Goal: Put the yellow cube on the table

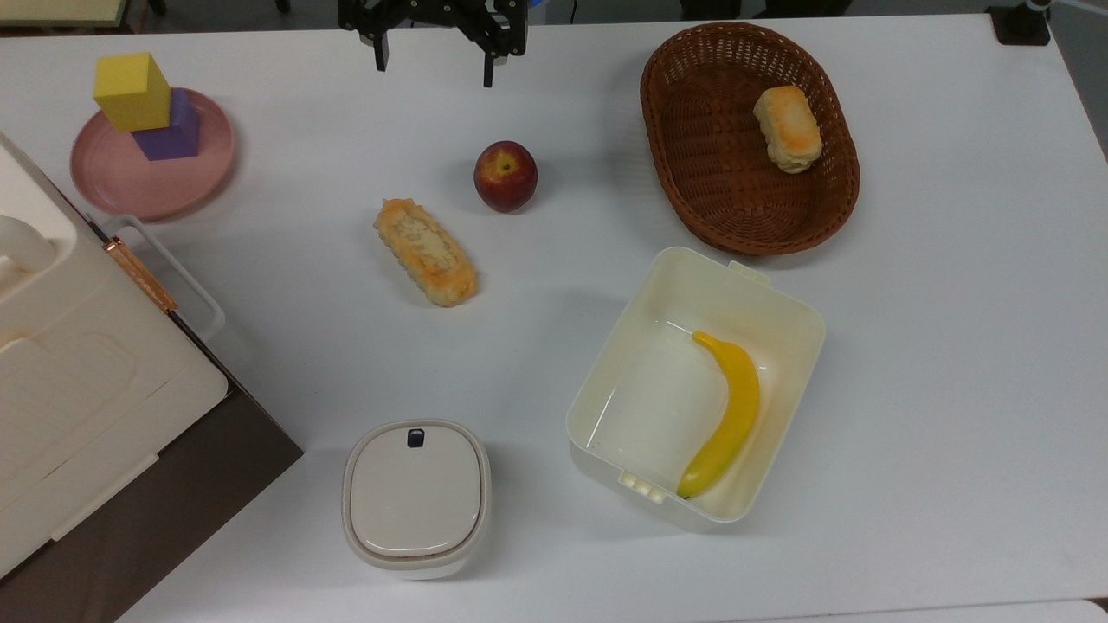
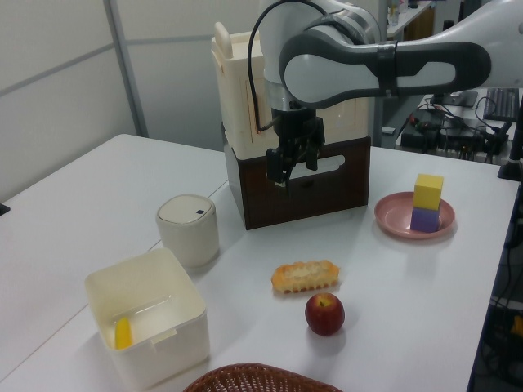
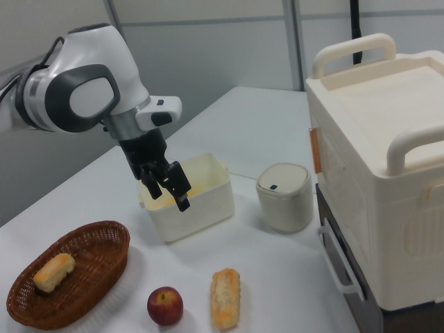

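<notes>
Though matte, yellow cube (image 1: 132, 90) sharp-edged

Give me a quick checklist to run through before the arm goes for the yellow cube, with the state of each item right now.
1. Gripper open and holding nothing: ok, the fingers stand apart in the top view.
2. Yellow cube in plain sight: ok, it sits on the purple cube, on the pink plate.
3. Yellow cube sitting square on the purple one: ok, as the left view shows.
4. Nothing standing between gripper and cube: ok in the top view.
5. Bare table to set it down on: ok, beside the plate.
6. Clearance from the large white case: cannot tell, it stands close to the plate.
</notes>
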`<state>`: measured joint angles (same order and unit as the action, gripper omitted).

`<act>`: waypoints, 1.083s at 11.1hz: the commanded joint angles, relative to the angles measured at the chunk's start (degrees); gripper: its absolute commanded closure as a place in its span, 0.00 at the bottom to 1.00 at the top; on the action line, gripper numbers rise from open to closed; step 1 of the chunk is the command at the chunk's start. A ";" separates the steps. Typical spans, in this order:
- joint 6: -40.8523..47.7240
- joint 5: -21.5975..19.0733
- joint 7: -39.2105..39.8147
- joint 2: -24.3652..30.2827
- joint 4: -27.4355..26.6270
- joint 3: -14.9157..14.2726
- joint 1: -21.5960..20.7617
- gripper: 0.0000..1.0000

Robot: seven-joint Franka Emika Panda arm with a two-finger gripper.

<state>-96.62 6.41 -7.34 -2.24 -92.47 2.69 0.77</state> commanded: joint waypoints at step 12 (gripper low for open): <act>0.21 -0.08 0.04 -0.57 -1.31 -0.49 -0.15 0.00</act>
<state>-96.62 6.42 -7.32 -3.53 -92.78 2.62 1.13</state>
